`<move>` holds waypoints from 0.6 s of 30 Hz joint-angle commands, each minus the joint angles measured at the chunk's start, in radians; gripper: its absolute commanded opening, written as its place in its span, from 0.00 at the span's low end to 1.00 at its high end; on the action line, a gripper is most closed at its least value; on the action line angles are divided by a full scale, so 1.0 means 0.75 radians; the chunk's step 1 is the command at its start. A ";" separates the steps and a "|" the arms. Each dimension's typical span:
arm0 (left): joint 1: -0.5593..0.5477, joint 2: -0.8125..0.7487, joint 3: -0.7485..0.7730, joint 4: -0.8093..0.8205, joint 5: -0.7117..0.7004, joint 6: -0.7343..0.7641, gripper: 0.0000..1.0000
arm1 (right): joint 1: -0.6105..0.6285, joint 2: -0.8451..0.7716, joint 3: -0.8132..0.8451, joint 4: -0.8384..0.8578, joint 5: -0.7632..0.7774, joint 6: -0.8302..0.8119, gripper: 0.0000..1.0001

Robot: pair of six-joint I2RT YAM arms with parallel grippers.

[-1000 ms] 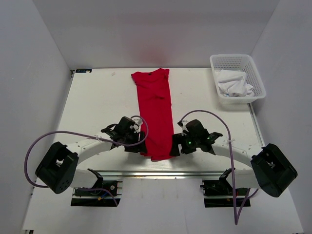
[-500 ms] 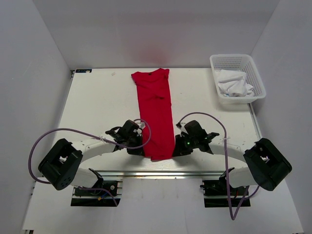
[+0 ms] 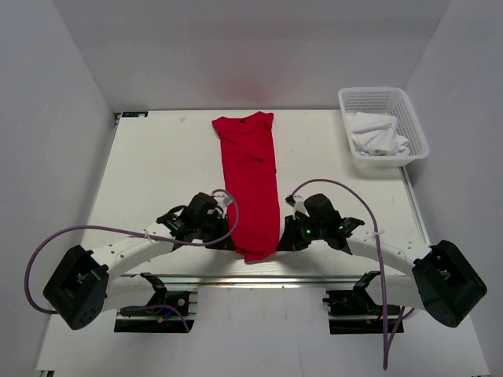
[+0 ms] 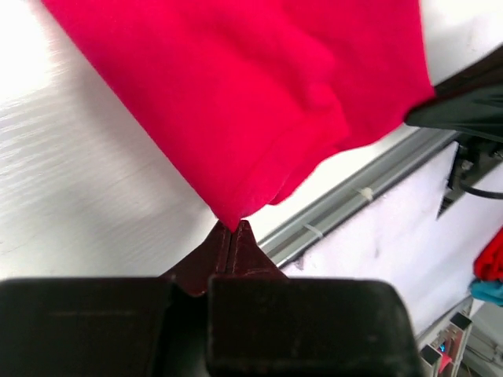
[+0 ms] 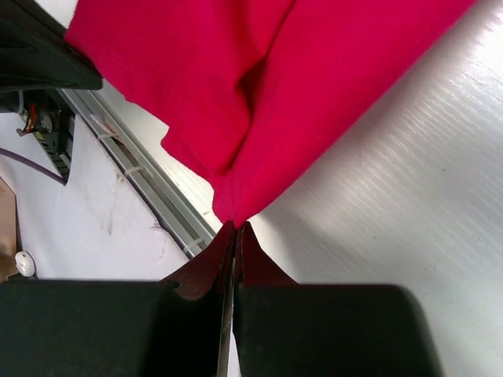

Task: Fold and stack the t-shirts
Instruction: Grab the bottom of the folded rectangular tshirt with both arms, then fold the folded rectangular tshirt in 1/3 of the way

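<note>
Tools first: the left tool is pinched shut on the near left corner of the red t-shirt, with the fabric caught right at its fingertips. The right tool is clamped the same way on the near right corner. Both sit low at the hem, one either side. Out from there, the t-shirt runs as a long narrow strip up the middle of the white bench, neck end at the far edge, hem end near the arms and just short of the metal rail. Far right, well apart, a white mesh basket holds crumpled white cloth
</note>
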 commanded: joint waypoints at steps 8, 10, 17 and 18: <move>0.023 0.054 0.254 -0.081 -0.140 0.062 0.00 | -0.024 0.071 0.270 -0.065 0.179 -0.040 0.00; 0.023 0.099 0.346 -0.128 -0.271 0.062 0.00 | -0.033 0.116 0.340 -0.098 0.258 -0.038 0.00; 0.047 0.328 0.671 -0.224 -0.532 0.049 0.00 | -0.114 0.249 0.561 -0.133 0.365 -0.060 0.00; 0.064 0.355 0.704 -0.243 -0.561 0.049 0.00 | -0.120 0.296 0.579 -0.131 0.377 -0.068 0.00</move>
